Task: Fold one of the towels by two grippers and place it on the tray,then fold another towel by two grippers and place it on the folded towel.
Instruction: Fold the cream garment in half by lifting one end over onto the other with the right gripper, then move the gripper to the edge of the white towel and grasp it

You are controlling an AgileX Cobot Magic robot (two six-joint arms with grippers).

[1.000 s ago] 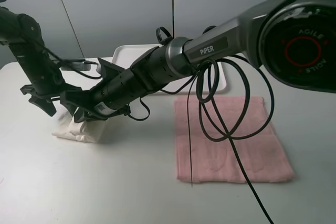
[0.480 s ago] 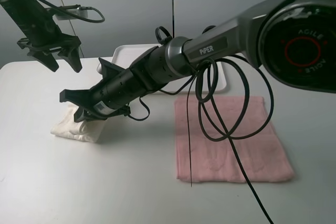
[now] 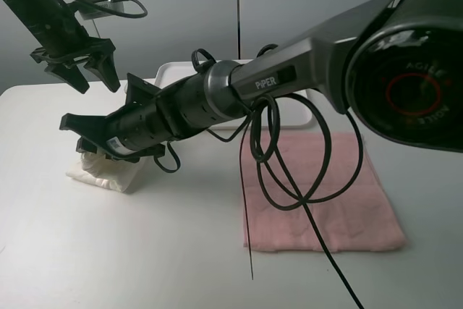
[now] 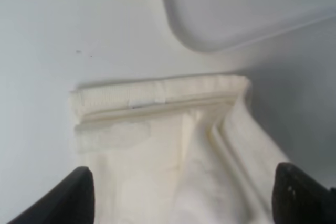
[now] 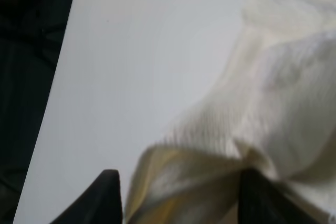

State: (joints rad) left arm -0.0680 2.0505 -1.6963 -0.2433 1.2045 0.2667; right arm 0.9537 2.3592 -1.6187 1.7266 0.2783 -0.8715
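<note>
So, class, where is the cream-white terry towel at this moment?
In the exterior high view the cream-white terry towel lies bunched on the left of the table, beneath the right gripper, front-left of the white plastic tray, not on it.

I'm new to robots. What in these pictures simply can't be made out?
- Flat white plastic tray: high view, the right arm covers most of it.
- Cream-white terry towel: high view, right tool hides its folds.
- Right tool's grip: right wrist view is blurred; gripping the towel or not, unclear.
- Pale pink terry towel: high view, arm and cables cover parts.
</note>
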